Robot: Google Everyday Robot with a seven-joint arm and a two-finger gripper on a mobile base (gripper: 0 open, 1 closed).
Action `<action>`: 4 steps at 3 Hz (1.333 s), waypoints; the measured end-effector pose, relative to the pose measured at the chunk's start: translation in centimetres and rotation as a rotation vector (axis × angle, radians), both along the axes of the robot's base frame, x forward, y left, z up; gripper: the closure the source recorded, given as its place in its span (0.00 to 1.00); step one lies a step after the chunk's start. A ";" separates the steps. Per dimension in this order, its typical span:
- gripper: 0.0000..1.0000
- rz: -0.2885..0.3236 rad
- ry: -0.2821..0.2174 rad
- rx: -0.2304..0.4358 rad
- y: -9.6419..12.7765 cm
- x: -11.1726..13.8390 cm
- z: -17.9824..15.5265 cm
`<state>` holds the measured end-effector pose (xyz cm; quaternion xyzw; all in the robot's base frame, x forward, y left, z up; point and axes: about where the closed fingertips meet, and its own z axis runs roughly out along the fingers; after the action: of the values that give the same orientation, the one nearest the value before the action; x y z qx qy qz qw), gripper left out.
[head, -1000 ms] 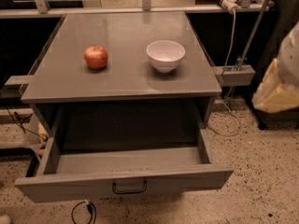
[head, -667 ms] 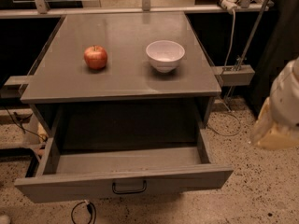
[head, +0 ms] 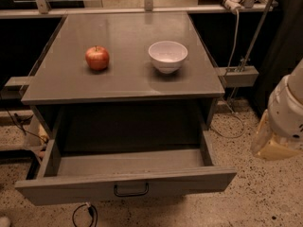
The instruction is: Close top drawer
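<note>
The top drawer [head: 71,189] is a wide grey drawer with a flat front and a small dark bar handle [head: 131,190] at its centre. It stands pulled far out from under the grey cabinet top [head: 128,79], and its inside looks empty. My gripper [head: 278,135] shows as a white and yellowish shape at the right edge of the camera view. It is to the right of the drawer's right front corner, apart from it and touching nothing.
A red apple [head: 97,58] and a white bowl [head: 167,56] stand on the cabinet top. Cables [head: 83,213] lie on the speckled floor below the drawer front. A metal post and bracket [head: 240,72] stand to the cabinet's right.
My arm has moved down along the right edge of the view, toward the level of the drawer. The drawer, apple and bowl have not moved.
</note>
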<state>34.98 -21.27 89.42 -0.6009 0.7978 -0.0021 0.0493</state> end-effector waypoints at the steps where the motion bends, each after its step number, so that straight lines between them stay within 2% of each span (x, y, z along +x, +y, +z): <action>1: 1.00 0.014 0.015 -0.010 1.4 -1.4 -2.0; 2: 1.00 0.011 0.049 0.001 4.8 -3.2 -6.7; 3: 1.00 -0.016 0.102 0.038 8.2 -3.8 -12.4; 4: 1.00 -0.016 0.102 0.038 8.2 -3.8 -12.4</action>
<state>31.16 -13.04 77.04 -0.5929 0.8038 0.0432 0.0198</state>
